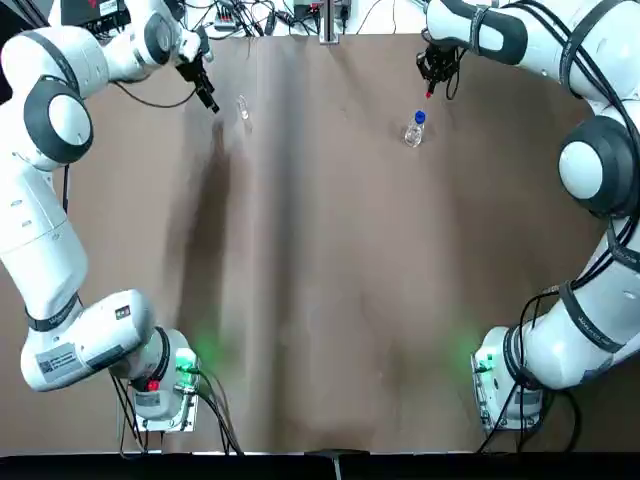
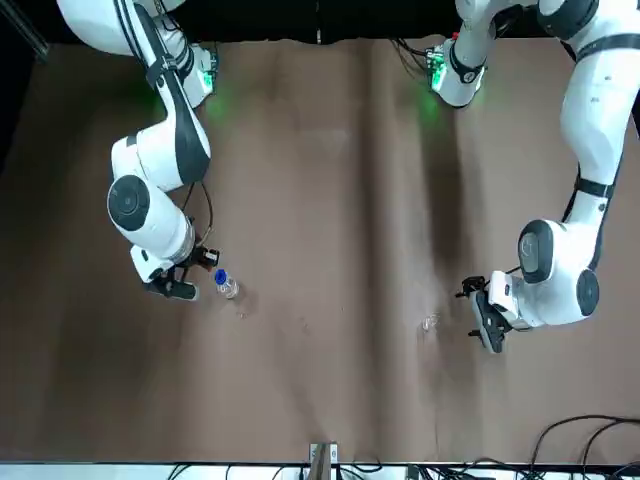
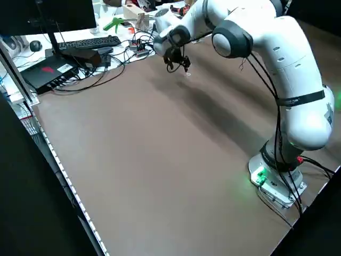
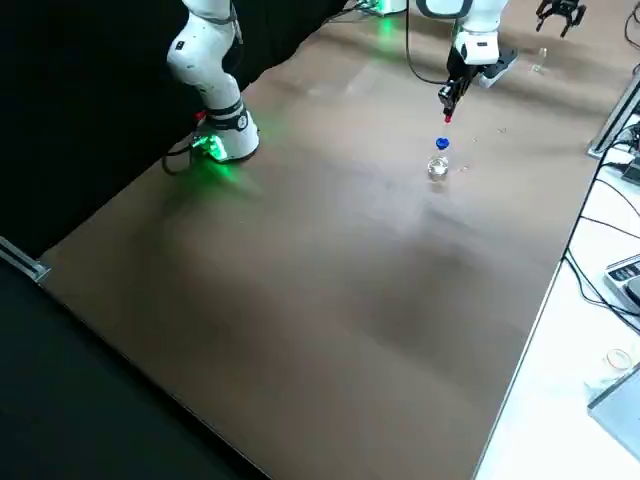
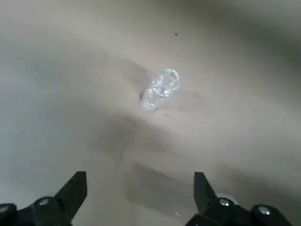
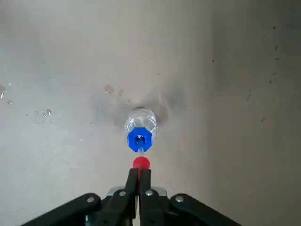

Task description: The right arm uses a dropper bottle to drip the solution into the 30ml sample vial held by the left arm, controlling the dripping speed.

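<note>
The dropper bottle (image 1: 415, 130) stands upright on the brown table at the far right, its blue collar (image 6: 139, 139) uppermost. My right gripper (image 6: 139, 172) hangs just above and beside it, shut on the small red dropper top (image 6: 140, 163), which is apart from the bottle (image 4: 439, 162). On the far left stands the clear sample vial (image 1: 243, 108), upright and untouched (image 5: 162, 86). My left gripper (image 1: 208, 98) hovers next to the vial, open, with nothing between its fingers (image 5: 75, 188).
Small water droplets (image 6: 42, 113) lie on the table beside the bottle. Past the table's far edge lie a keyboard (image 3: 88, 41) and cables (image 3: 122, 61). Both arm bases (image 1: 165, 385) sit at the near edge.
</note>
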Motion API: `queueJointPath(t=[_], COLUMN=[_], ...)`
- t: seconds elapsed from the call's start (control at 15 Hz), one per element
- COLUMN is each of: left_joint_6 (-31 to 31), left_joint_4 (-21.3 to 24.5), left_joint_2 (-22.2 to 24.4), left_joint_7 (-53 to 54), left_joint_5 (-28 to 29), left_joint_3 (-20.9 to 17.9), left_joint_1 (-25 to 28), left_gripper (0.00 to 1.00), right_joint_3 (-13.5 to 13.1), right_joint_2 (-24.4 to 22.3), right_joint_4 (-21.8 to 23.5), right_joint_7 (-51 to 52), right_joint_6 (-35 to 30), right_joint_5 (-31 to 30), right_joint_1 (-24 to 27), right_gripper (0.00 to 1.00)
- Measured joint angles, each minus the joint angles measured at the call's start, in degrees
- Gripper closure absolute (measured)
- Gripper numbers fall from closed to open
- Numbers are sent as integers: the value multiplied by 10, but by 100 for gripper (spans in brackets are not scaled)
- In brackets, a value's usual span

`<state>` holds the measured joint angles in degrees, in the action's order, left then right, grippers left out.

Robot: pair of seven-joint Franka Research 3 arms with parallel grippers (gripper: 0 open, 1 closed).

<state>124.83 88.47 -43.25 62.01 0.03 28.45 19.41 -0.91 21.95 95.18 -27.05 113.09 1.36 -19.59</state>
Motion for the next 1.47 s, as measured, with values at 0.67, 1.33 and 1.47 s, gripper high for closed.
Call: queueJointPath(t=[0.67,1.33,1.47], left_joint_6=[-222,-466,-469], left_joint_4=[-6,-16,-19], left_joint_2=[149,300,300], left_joint_7=[-508,-816,-816], left_joint_5=[92,109,109], left_joint_3=[47,61,59], left_joint_1=[-31,-54,-50], left_gripper=[0,0,0], right_joint_3=[2,2,2], right_joint_2=[8,13,14], right_joint_4=[0,1,1], right_joint_7=[0,0,0], right_joint_6=[7,8,11], right_joint_5=[-1,-7,-9], right_joint_1=[-2,-3,-3], right_gripper=[96,96,96])
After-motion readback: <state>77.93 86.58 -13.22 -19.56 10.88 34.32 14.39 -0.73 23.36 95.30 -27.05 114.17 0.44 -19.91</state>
